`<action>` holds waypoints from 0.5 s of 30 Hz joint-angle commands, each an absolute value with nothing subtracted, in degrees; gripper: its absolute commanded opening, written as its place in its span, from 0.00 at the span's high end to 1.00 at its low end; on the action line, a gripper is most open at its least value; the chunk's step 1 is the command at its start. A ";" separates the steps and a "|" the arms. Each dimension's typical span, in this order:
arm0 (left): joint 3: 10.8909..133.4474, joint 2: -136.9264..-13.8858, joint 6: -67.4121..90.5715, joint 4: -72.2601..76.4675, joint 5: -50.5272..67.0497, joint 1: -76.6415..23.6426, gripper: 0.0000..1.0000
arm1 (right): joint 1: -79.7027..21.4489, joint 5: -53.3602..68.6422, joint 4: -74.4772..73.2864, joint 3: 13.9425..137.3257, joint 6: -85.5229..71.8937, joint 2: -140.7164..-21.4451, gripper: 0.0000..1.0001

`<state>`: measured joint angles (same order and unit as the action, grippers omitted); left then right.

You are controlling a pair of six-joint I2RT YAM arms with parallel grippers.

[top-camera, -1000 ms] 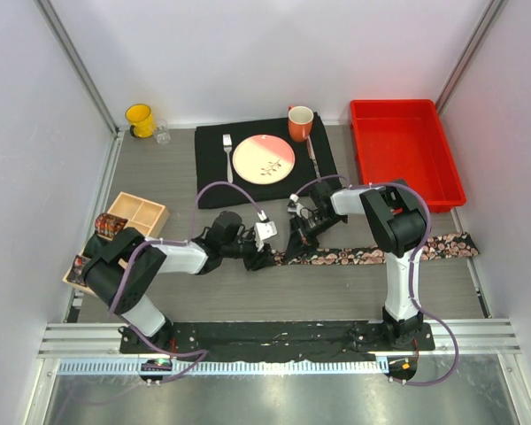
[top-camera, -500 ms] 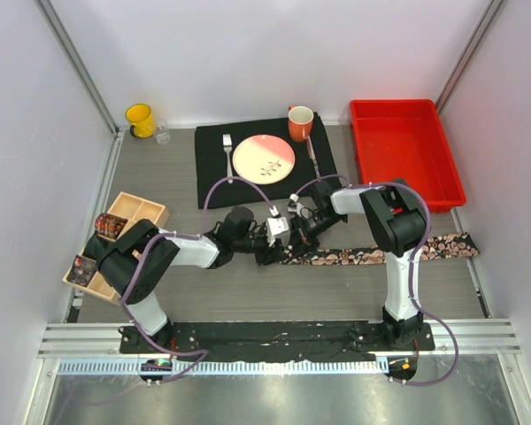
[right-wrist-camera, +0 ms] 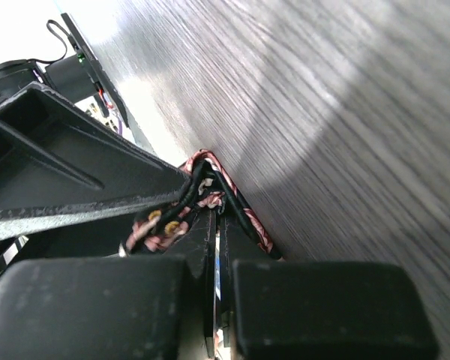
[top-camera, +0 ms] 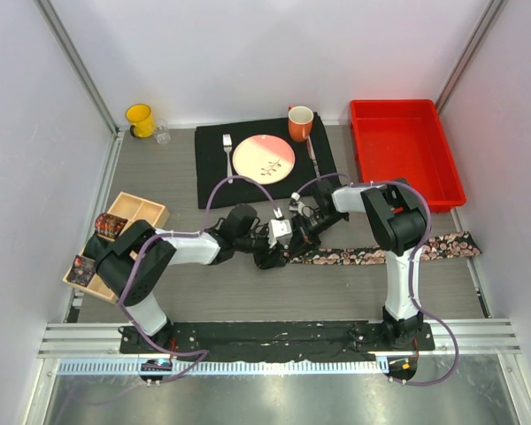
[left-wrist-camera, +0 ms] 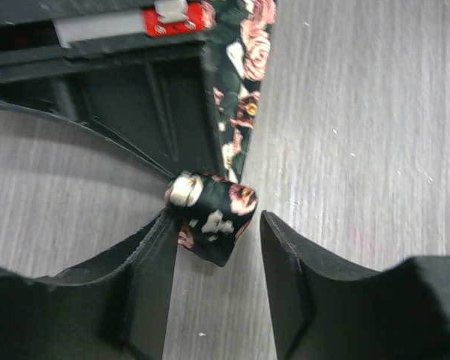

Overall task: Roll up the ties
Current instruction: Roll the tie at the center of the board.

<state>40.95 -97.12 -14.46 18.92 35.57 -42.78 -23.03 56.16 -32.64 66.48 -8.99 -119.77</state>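
grey wood-grain tabletop (top-camera: 248, 301) carries the black rose-print tie (top-camera: 380, 251), a soft flat strip running right, its left end wound into a small tight coil (left-wrist-camera: 214, 214). left gripper (left-wrist-camera: 217, 262) stands parted around the coil, wider than a moment ago, its arm shifted rightward. right gripper (right-wrist-camera: 219, 292) is clamped on the tie's fabric.

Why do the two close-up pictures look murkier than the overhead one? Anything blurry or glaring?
Top external view: evenly lit and sharp, with faint shadows. Left wrist view: the left fingers are dark and soft, the tie between them sharper. Right wrist view: the right fingers are blurred, glare whitens the table at upper left, and a shadow band crosses it.
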 commanded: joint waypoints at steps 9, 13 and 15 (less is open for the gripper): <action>38.86 -96.34 -14.59 19.85 39.20 -42.19 0.52 | -22.85 50.89 -36.38 68.99 2.81 -123.31 0.99; 37.97 -94.49 -15.82 21.98 38.15 -42.10 0.47 | -22.59 51.06 -38.58 69.61 5.01 -123.92 0.99; 38.32 -93.78 -18.52 20.40 38.23 -42.10 0.40 | -22.67 51.06 -39.46 70.05 5.97 -124.10 0.99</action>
<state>38.65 -96.55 -15.46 19.70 37.26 -42.09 -22.85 57.98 -37.76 69.43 0.03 -121.99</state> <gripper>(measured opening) 0.542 0.021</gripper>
